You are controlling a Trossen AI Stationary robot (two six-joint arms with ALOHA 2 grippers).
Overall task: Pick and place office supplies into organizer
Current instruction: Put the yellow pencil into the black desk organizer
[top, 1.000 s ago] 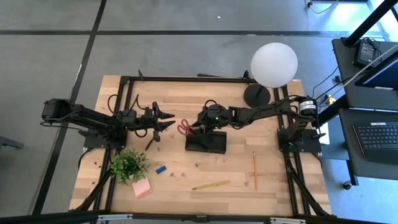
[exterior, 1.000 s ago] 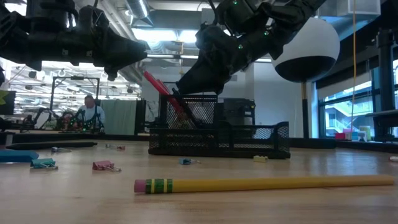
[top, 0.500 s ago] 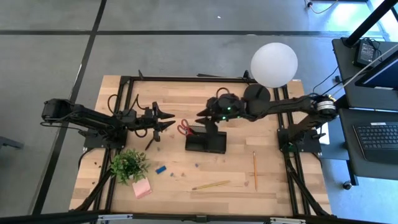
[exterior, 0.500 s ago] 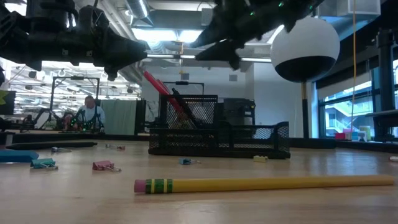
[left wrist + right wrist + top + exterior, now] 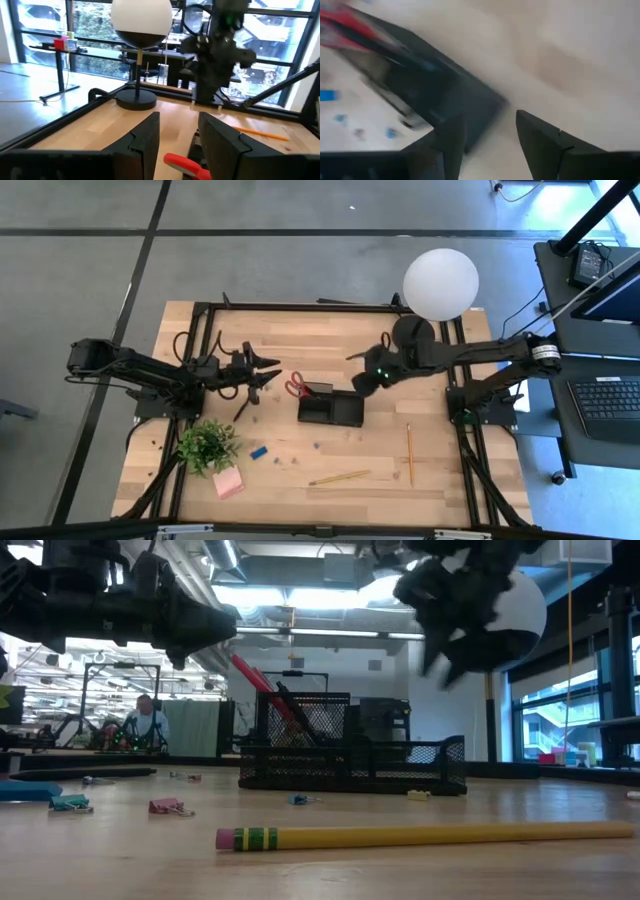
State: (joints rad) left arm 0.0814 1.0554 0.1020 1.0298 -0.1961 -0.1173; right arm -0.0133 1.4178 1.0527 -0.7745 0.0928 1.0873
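Observation:
The black mesh organizer point(image 5: 332, 408) sits at mid-table, its tall cup point(image 5: 305, 730) at its left end. Red-handled scissors point(image 5: 296, 387) lean out of that cup, and a dark pen point(image 5: 287, 703) leans beside them. My right gripper point(image 5: 362, 373) hangs open above the organizer's right end and holds nothing; the organizer point(image 5: 435, 95) shows blurred below its fingers. My left gripper point(image 5: 266, 372) waits open, left of the scissors point(image 5: 185, 163). Two pencils point(image 5: 338, 477) point(image 5: 409, 452), a blue eraser point(image 5: 259, 451) and a pink sticky pad point(image 5: 228, 483) lie flat on the near half of the table.
A potted plant point(image 5: 207, 444) stands near the left edge, beside the sticky pad. The lamp's base point(image 5: 413, 332) and white globe point(image 5: 440, 283) stand at the far right, close behind my right arm. Small clips point(image 5: 165, 806) point(image 5: 318, 446) lie scattered in front of the organizer.
My right gripper has swung from above the organizer's tall cup toward the table's right, now over the organizer's right end. The dark pen and the scissors have stayed leaning in the cup. My left arm has kept still.

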